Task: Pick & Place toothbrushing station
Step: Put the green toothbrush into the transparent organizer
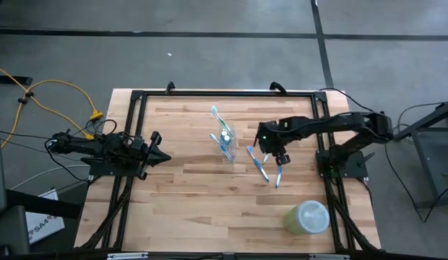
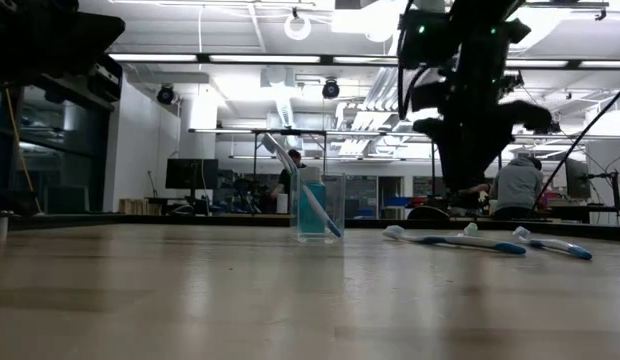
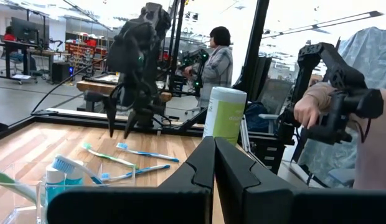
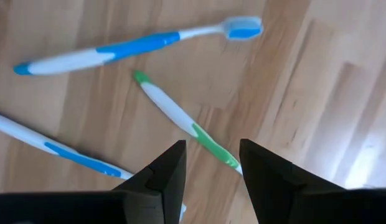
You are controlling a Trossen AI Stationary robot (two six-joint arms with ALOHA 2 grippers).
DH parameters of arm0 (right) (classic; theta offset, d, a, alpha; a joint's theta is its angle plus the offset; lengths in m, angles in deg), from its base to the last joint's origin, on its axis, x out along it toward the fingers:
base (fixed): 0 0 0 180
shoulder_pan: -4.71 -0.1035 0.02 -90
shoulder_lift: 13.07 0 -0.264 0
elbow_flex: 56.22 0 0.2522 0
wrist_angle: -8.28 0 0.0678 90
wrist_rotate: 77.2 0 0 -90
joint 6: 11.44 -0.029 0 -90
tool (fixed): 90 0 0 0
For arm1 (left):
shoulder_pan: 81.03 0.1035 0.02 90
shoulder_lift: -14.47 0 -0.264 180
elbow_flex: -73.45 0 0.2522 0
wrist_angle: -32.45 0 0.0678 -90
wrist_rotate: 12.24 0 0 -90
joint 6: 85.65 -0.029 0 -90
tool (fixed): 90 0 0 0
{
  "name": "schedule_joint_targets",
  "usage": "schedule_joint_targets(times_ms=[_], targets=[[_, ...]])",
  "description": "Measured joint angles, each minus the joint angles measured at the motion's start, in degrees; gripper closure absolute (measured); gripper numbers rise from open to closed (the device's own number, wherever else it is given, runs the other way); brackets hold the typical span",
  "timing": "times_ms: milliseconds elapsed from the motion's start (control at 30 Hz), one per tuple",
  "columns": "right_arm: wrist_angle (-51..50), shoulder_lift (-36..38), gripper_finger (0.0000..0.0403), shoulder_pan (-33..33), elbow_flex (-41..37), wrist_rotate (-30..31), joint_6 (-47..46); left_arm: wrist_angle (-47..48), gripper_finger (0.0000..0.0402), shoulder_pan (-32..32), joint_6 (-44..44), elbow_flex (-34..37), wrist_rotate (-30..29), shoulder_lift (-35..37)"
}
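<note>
The clear plastic cup (image 1: 225, 146) stands upright mid-table and holds two bottles and toothbrushes; one green-and-white brush (image 1: 217, 115) leans out over its far rim. The cup also shows in the low view (image 2: 320, 208). Three toothbrushes lie flat on the wood to the cup's right: a green-and-white one (image 4: 180, 118), a blue-and-white one (image 4: 137, 46) and another blue-and-white one (image 4: 56, 149). My right gripper (image 4: 211, 149) is open and hovers above them, fingers pointing down, clear of the table (image 2: 470, 170). My left gripper (image 3: 215, 162) is shut and empty at the table's left side (image 1: 162, 155).
A pale green round container (image 1: 307, 217) stands near the table's front right corner. A black frame (image 1: 209, 94) runs along the table's edges. In the left wrist view a person's hand (image 3: 308, 109) holds a device beyond the table's right side.
</note>
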Motion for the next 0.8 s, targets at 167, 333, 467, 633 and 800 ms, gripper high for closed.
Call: schedule_joint_targets(times_ms=[167,333,467,633,800], targets=[[0.6,-3.3,0.0261,0.2,0.0,-1.2,1.2,0.0,0.0399,0.0,0.0,0.0,0.0,0.0],[3.0,-3.9,0.0261,0.1,0.0,-2.9,-0.1,0.0,0.0399,0.0,0.0,0.0,0.0,0.0],[3.7,-3.9,0.0261,0.7,0.0,-2.5,-1.4,0.0,0.0399,0.0,0.0,0.0,0.0,0.0],[3.2,-3.9,0.0261,3.0,0.0,-2.5,-1.8,0.0,0.0399,0.0,0.0,0.0,0.0,0.0],[2.7,-3.9,0.0261,5.5,0.0,-4.3,-1.7,0.0,0.0399,0.0,0.0,0.0,0.0,0.0]])
